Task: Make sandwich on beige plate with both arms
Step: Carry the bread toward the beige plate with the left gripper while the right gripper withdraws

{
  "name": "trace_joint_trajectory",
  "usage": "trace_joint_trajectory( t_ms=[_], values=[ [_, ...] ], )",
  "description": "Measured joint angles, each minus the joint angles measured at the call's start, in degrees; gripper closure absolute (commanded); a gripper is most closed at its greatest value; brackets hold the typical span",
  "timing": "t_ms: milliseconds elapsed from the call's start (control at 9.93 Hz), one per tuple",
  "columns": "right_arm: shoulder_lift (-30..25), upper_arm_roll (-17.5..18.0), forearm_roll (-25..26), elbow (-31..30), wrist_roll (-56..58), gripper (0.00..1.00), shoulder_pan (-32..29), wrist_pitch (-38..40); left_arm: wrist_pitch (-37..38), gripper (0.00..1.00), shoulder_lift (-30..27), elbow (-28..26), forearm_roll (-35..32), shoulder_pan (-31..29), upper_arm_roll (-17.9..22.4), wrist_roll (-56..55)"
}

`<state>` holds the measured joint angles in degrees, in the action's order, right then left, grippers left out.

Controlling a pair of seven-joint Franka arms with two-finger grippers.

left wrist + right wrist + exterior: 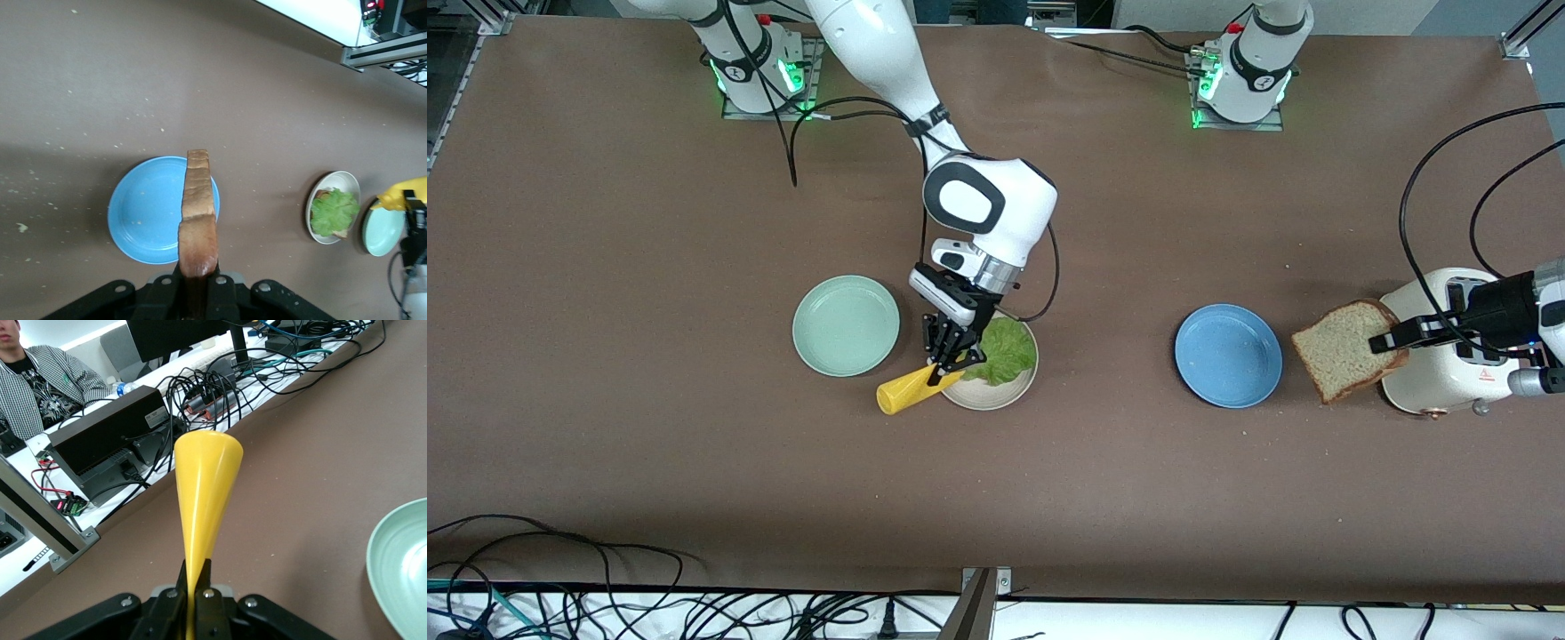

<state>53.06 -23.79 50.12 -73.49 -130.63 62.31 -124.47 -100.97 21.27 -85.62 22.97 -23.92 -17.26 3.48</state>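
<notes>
- Overall, we took the beige plate (996, 397) as our landmark; it carried a ruffled green lettuce leaf (1009, 350) lying over a bread slice whose edge showed in the left wrist view (340, 233).
- We saw a mint-green plate (846, 324) beside the beige plate, toward the right arm's end of the table.
- We found the right gripper (950, 364) over the beige plate's rim, its jaws clamped on the narrow end of a yellow cone-shaped bottle (911, 388).
- We noted a blue plate (1228, 355) well apart from the beige plate, toward the left arm's end.
- We saw the left gripper (1392, 340) pinching a second bread slice (1347, 348) by its crust, between the blue plate and a white toaster (1449, 382).
</notes>
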Motion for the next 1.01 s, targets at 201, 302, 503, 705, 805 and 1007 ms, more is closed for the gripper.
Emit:
trace_joint_trajectory(
  t_ms=[201, 302, 503, 705, 805, 1007],
  values=[
    [1.5, -0.3, 0.3, 1.5, -0.1, 1.00, 0.1, 0.6, 1.6, 1.00, 0.9, 0.0, 3.3, 0.6, -0.7, 0.1],
    [1.7, -0.4, 0.6, 1.6, -0.1, 1.00, 0.1, 0.7, 2.1, 1.00, 1.4, 0.0, 5.1, 1.1, -1.2, 0.1],
    [1.7, -1.0, 0.5, 2.9, -0.1, 1.00, 0.1, 0.9, 3.6, 1.00, 2.2, 0.0, 6.9, 2.6, -1.8, 0.1],
    [0.6, -2.1, -4.8, 5.0, 2.4, 1.00, -0.6, 1.4, 4.6, 1.00, 3.0, -0.1, 7.5, 4.7, -2.0, 0.1],
    [-1.0, -2.4, -9.2, 5.6, 5.0, 1.00, -1.5, 1.5, 4.6, 1.00, 3.2, -0.1, 7.9, 6.0, -2.1, 0.1],
    [-5.3, -2.5, -15.9, 5.5, 8.0, 1.00, -3.9, 1.8, 4.6, 1.00, 3.6, 0.0, 12.2, 8.8, -2.1, 0.0]
  ],
)
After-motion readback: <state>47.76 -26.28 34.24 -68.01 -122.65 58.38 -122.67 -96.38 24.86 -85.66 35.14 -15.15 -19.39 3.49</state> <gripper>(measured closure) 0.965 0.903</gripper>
